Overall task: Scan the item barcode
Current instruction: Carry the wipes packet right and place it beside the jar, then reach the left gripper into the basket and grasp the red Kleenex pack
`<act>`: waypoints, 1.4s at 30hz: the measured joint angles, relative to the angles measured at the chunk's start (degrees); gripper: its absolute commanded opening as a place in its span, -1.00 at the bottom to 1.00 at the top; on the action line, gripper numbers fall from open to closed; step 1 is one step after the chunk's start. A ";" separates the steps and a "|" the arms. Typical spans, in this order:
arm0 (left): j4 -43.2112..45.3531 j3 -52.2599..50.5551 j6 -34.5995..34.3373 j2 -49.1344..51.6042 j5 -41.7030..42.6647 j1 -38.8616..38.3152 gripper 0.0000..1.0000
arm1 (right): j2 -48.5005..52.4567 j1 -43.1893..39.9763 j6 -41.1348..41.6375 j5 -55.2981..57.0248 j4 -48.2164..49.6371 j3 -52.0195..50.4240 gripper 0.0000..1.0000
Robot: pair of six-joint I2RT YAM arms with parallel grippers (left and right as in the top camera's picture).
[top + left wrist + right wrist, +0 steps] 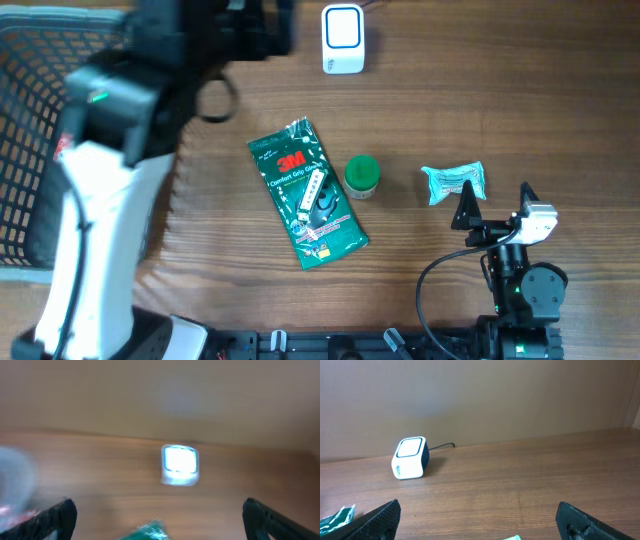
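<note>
Packet [306, 193], green, with red "3M" logo and "Comfort Grip" lettering

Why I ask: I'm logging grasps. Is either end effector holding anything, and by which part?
Nothing is held. The left end effector and right end effector both stand open, their fingers clasping nothing.

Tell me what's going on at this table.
Two robot arms are set up to scan items at the white scanner. Right now neither holds anything: the left gripper is open, facing the scanner, and the right gripper is open near a teal packet. A green packet and a green-lidded jar sit on the table.
</note>
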 measured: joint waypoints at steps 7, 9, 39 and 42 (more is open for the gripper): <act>-19.08 -5.25 -31.74 1.64 -17.33 30.10 0.94 | 0.00 0.00 0.00 0.00 -0.02 0.00 1.00; -15.85 -10.49 -34.07 3.06 -18.01 33.79 0.92 | 0.00 0.00 0.00 0.00 -0.02 0.00 0.99; 57.68 -62.99 -37.20 14.27 -10.64 46.97 0.38 | 0.00 0.00 0.00 0.00 -0.02 0.00 0.99; 58.21 -62.99 -37.22 14.34 -10.99 46.97 0.46 | 0.00 0.00 0.00 0.00 -0.02 0.00 1.00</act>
